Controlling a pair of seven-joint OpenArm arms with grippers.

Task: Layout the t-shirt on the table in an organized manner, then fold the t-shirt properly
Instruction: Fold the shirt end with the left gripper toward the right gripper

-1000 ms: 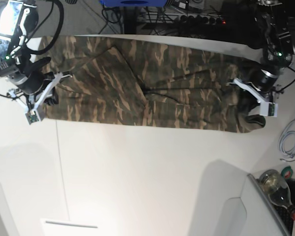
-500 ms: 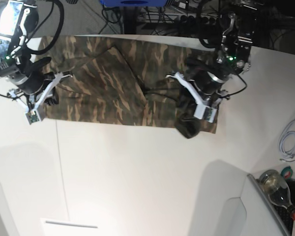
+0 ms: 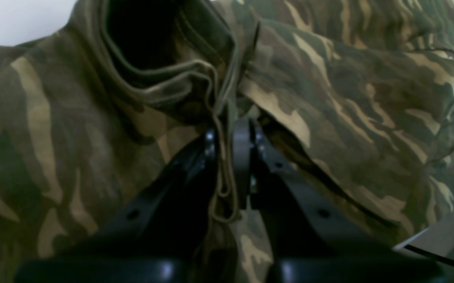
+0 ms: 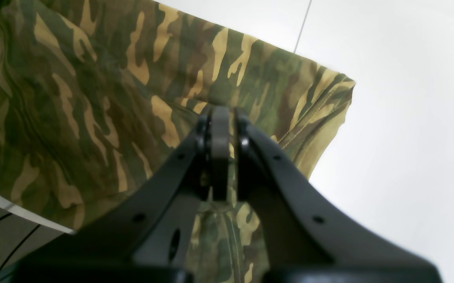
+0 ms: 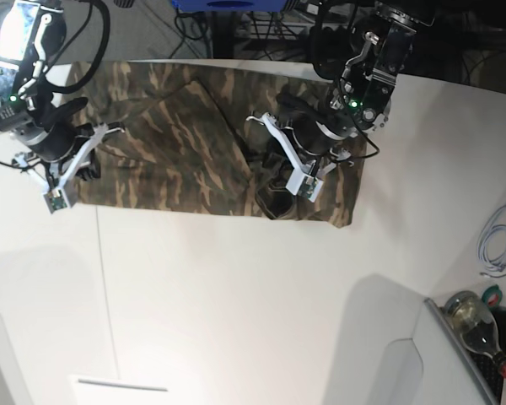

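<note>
The camouflage t-shirt [image 5: 177, 160] lies stretched along the far side of the white table [image 5: 236, 295], its right end doubled back over the middle. My left gripper [image 5: 280, 181] hangs over that fold. In the left wrist view the left gripper [image 3: 231, 133] is shut on a bunched hem of the t-shirt [image 3: 348, 98]. My right gripper [image 5: 88, 169] stays at the shirt's left edge. In the right wrist view the right gripper [image 4: 221, 118] is shut above the t-shirt [image 4: 93, 98] near its corner, beside bare table [image 4: 407, 118].
A thin dark seam [image 5: 101, 278] runs across the tabletop. A white cable [image 5: 497, 240] and a bottle [image 5: 476, 325] sit off the right edge. Cables and a power strip [image 5: 346, 34] lie behind the table. White panels [image 5: 388, 363] stand at the near edge.
My left gripper has travelled from the table's right end toward the middle, dragging the shirt's right end over the rest. The right arm has stayed still.
</note>
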